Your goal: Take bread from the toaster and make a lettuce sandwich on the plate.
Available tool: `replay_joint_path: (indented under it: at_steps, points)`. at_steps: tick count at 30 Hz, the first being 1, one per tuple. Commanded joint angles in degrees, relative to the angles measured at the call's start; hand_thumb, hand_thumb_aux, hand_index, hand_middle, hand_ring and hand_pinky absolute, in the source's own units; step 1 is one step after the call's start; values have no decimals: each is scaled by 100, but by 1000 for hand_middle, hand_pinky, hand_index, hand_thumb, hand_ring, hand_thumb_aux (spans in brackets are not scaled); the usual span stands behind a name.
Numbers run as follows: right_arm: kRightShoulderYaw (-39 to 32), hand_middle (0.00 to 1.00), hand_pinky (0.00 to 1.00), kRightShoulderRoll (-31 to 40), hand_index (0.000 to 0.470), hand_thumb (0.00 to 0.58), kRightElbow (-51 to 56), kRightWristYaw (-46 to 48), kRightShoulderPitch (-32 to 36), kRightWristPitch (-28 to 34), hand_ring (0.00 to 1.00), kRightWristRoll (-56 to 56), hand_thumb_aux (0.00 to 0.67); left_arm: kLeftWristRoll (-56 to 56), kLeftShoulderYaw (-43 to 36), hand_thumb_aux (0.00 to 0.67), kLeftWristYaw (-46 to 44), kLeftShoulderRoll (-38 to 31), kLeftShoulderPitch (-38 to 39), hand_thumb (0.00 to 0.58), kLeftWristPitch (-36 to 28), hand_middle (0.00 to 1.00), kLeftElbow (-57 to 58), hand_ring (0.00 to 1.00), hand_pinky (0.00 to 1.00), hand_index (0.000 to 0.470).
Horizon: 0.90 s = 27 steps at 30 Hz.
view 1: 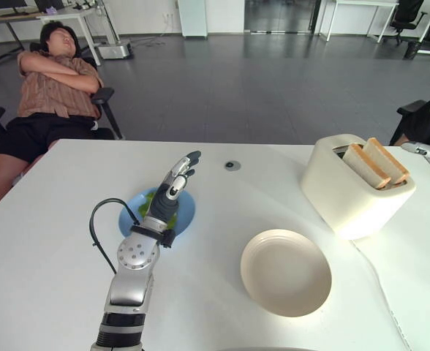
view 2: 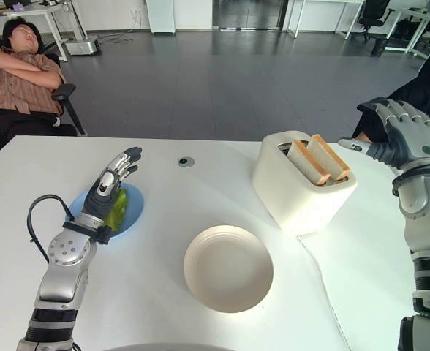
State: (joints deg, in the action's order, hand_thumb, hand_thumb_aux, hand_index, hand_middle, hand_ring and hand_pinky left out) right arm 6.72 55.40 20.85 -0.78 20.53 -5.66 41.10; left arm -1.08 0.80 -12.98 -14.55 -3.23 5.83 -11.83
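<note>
Plate, cream and round, sits at lower centre of the frame on the white table. Left of it we see the left hand, fingers straight and close together, holding nothing, over a blue dish of green lettuce. Farther back, at the right, we find the cream toaster, with two bread slices standing up out of its slots. Near the toaster, at the frame's right edge, the right hand hangs with fingers spread and lightly bent, gripping nothing.
</note>
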Motion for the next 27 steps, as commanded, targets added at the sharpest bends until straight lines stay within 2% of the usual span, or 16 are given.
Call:
replay_joint_path:
  at_steps: [1,11,12,13,19,27]
  points:
    - [-288,0,0,44,0,0,280,166,116,91,0,-7,0,18,11,0,-24,-18,-46,0,-28,0,13,0,0,0]
    - [-733,0,0,-11,0,0,429,544,115,-55,0,-220,0,49,-4,0,-55,-38,-68,0,28,0,99,0,0,0]
    - [-774,0,0,-7,136,288,409,582,116,-69,0,-220,194,52,-7,0,-56,-38,-68,0,34,0,105,0,0,0]
    - [-793,0,0,-14,470,580,389,606,112,-85,0,-237,670,54,-8,0,-57,-38,-69,0,39,0,108,0,0,0]
    - [-792,0,0,-88,470,580,115,668,90,-107,0,-410,670,73,-14,0,-51,-39,-61,0,45,0,106,0,0,0]
    - [-486,0,0,-610,470,580,189,779,343,-398,0,-1507,670,203,-73,0,-56,-47,-29,0,146,0,255,0,0,0]
